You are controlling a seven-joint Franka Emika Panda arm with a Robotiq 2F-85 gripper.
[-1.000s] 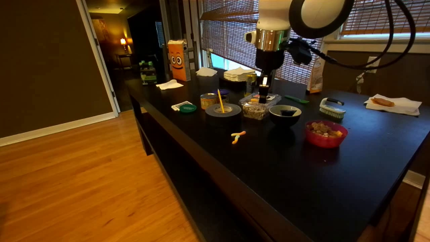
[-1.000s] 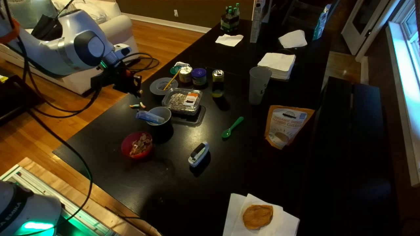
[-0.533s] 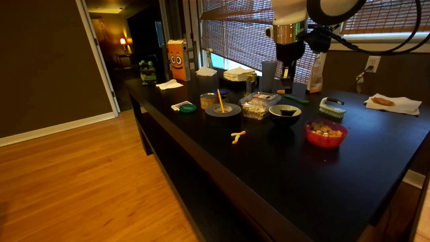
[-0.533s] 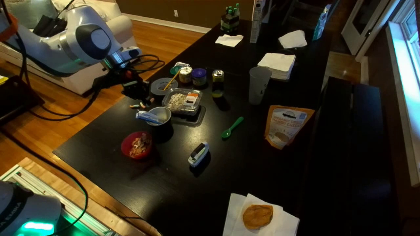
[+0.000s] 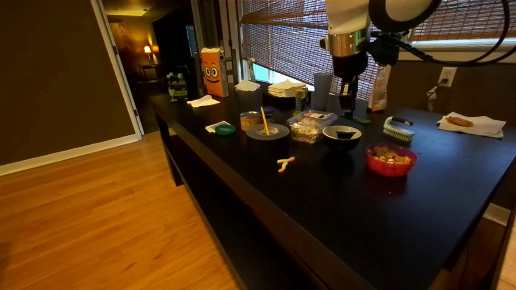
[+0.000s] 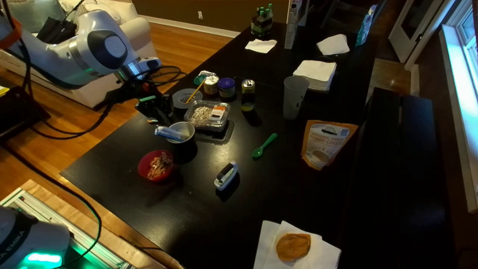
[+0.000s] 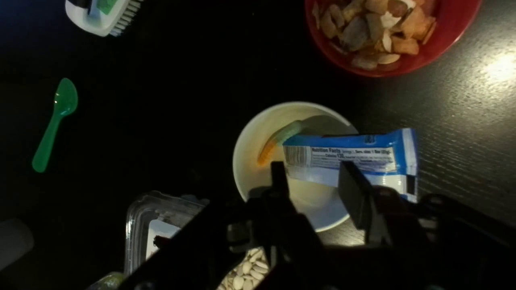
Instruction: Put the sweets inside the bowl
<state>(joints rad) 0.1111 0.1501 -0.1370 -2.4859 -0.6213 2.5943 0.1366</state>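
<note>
The sweets are gummy worms. Some (image 5: 285,164) lie on the dark table, partly hidden behind the gripper in an exterior view (image 6: 152,121). An orange and pale green worm (image 7: 267,153) lies inside the small dark bowl with a pale inside (image 5: 342,143), near its wall. A blue and white wrapped bar (image 7: 346,155) leans in that bowl, over its rim; the bowl also shows in an exterior view (image 6: 188,130). My gripper (image 7: 312,166) is over the bowl, its fingers apart with nothing between them. It also shows in both exterior views (image 5: 347,113) (image 6: 166,120).
A red bowl (image 5: 389,171) of dried pieces stands close by. A clear container (image 6: 207,117) of pale seeds is beside the dark bowl. A grey tape roll (image 5: 258,132) holds a pencil. A brush (image 6: 226,175), green spoon (image 6: 264,145), can (image 6: 248,95) and tall cup (image 6: 293,97) stand around.
My gripper has moved over to the dark bowl and opened. The orange worm end that showed at its fingertips is gone from there; a worm now lies in the bowl.
</note>
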